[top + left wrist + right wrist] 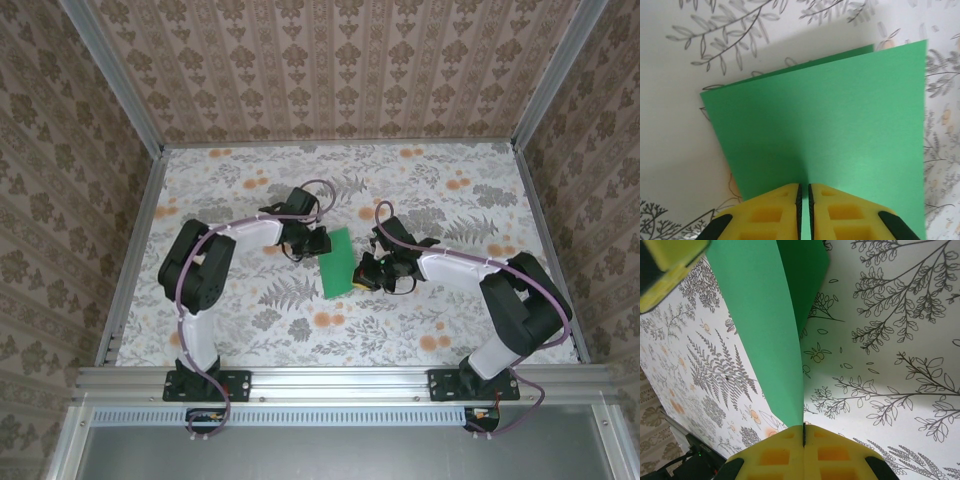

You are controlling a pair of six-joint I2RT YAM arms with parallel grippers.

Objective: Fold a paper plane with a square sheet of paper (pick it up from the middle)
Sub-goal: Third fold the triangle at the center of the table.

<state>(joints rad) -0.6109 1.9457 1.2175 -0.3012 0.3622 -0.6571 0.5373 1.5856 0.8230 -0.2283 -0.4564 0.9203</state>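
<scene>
Your left arm (195, 335) and right arm (455, 266): white links, black joints, looping purple cables (320, 185). Your left tool (804, 192) and right tool (804, 431) wear yellow pocketed pads (765, 215).

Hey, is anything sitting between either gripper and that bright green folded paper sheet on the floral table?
Nothing visible does. The left gripper is still closing on, and the right gripper is shut on, an edge of the bright green paper sheet, from opposite sides, so the right one has direct contact with it.
</scene>
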